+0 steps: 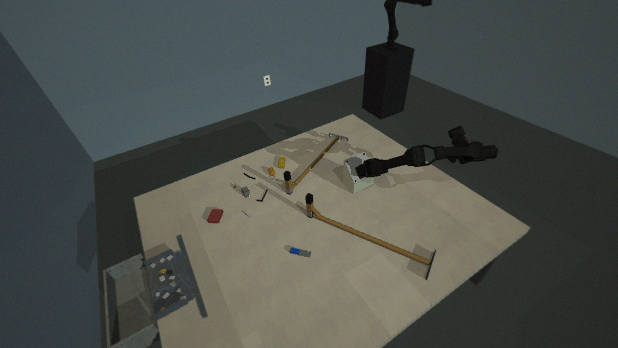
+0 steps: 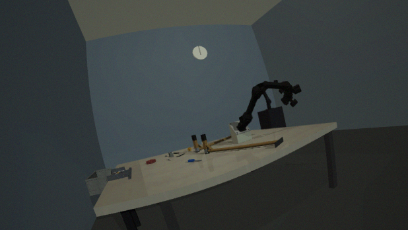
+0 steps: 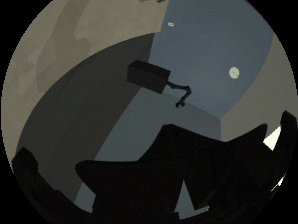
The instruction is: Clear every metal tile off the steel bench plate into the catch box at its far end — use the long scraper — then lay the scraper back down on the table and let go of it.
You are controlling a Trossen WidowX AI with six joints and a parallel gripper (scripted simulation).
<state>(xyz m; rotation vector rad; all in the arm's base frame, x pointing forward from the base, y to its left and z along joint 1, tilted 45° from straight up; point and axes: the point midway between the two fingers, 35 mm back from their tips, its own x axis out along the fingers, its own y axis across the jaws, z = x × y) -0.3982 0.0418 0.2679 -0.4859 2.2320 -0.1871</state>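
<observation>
The long scraper (image 1: 370, 236) (image 2: 242, 145) lies on the table with its wooden shaft towards the right, ending in a dark flat blade; its black-topped grip stands up near mid-table. Several small pale and yellowish tiles (image 1: 172, 281) lie on the steel bench plate (image 1: 186, 292) (image 2: 115, 176) at the far left. The grey catch box (image 1: 122, 268) (image 2: 94, 188) adjoins the plate's outer edge at the table's end. My gripper (image 3: 167, 129) is shut, with its dark fingers together in the wrist view and nothing seen between them. It is up in the air at the right, away from scraper and plate.
A rake (image 1: 320, 156) (image 2: 221, 141) with a similar upright grip lies behind the scraper. A grey bar (image 1: 192, 277) (image 2: 130, 173) edges the plate. A red block (image 1: 215, 216) (image 2: 150, 161), a blue-and-grey item (image 1: 295, 251) (image 2: 191, 160), yellow pieces (image 1: 282, 162) and small tools lie mid-table.
</observation>
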